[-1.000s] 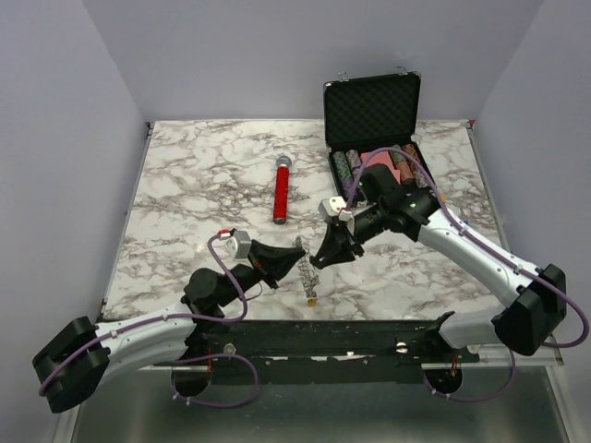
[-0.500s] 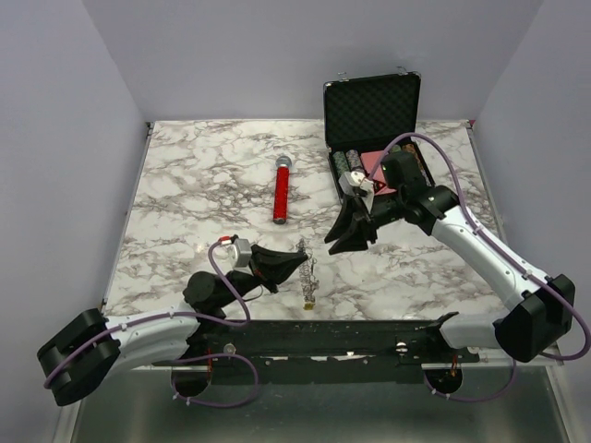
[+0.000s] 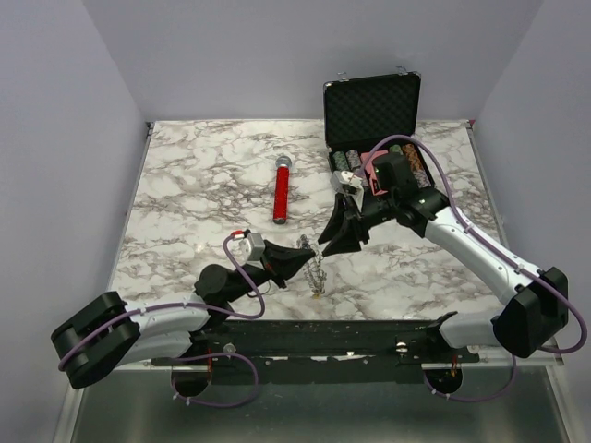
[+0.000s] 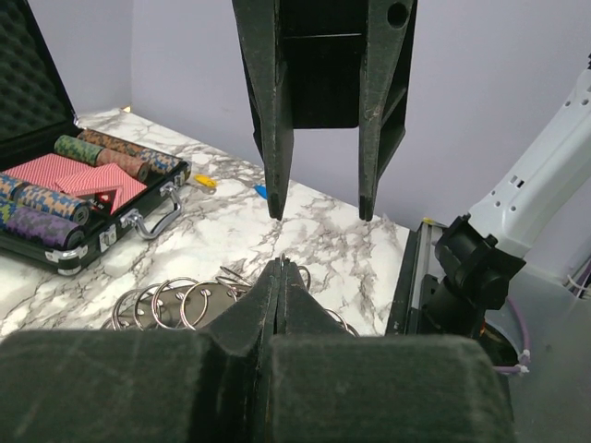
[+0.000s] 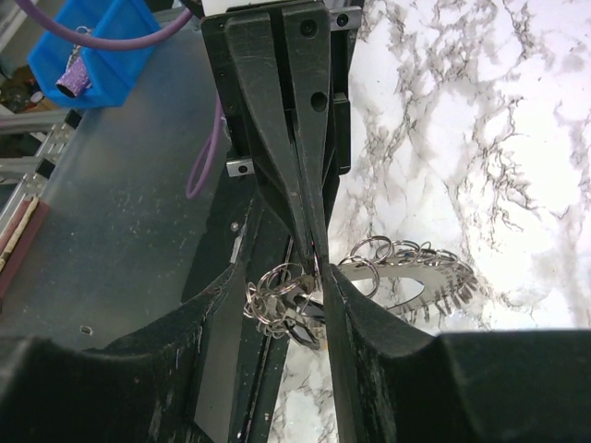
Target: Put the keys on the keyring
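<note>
**benchrat:** The left tool (image 5: 309,247) is seen pressed fully together, with the keyring (image 5: 399,277) pinched right at its tips, near the front edge of the bench (image 3: 185,194). The right tool (image 4: 319,205) is held spread just beside it, with nothing in it. How is that ring expected to handle?

**loopfan:** Light but floppy, it's reckoned. A cluster of small split rings (image 4: 185,300) is strung along a flat, toothed grey metal band, so swinging and jingling can be expected. Bare metal in a narrow pinch is probably slippery too. A hold on the flat band would be preferred over the round wire loops, which can roll out. A small yellow tag (image 3: 317,293) is hung at the ring's low end.

**benchrat:** And the keys?

**loopfan:** Not much is shown. A tiny blue bit (image 4: 261,191) is spotted lying on the marbled bench, well apart from the ring. It may be a key head, but that can't be told for sure. If so, it's likely stiff, thin and light, and best taken by the head.
</note>
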`<state>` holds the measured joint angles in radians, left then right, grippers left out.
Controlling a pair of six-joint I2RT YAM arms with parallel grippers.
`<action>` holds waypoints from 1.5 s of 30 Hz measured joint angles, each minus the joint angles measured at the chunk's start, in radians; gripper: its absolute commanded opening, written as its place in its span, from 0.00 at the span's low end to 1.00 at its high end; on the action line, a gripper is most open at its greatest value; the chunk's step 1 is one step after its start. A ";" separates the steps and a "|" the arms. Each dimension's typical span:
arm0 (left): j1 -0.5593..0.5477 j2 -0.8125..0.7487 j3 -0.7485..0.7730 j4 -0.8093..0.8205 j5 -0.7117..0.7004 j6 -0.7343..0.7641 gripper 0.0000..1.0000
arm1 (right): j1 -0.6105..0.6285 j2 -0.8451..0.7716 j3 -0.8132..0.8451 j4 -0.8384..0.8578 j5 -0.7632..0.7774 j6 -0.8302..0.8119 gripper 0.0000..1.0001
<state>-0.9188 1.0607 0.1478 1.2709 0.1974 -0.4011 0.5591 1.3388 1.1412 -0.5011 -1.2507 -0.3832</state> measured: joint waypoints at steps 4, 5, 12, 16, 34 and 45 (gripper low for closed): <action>-0.005 0.019 0.003 0.001 -0.014 0.001 0.00 | 0.003 0.002 -0.019 0.024 0.014 0.023 0.47; -0.007 0.023 0.003 0.002 -0.019 0.001 0.00 | 0.003 0.002 -0.025 0.030 0.017 0.027 0.47; -0.014 0.033 0.003 0.005 -0.048 0.001 0.00 | 0.003 0.003 -0.057 0.065 0.039 0.056 0.46; -0.019 0.034 0.003 0.006 -0.056 0.001 0.00 | 0.004 0.003 -0.069 0.090 0.047 0.072 0.46; -0.032 0.034 0.003 0.007 -0.090 0.015 0.00 | 0.018 0.007 -0.107 0.143 0.070 0.109 0.37; -0.035 0.034 0.003 0.007 -0.093 0.016 0.00 | 0.024 0.009 -0.113 0.156 0.084 0.113 0.33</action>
<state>-0.9535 1.0943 0.1513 1.2781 0.1040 -0.3855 0.5835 1.3479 1.0286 -0.3450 -1.1667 -0.2703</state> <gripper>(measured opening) 0.007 0.333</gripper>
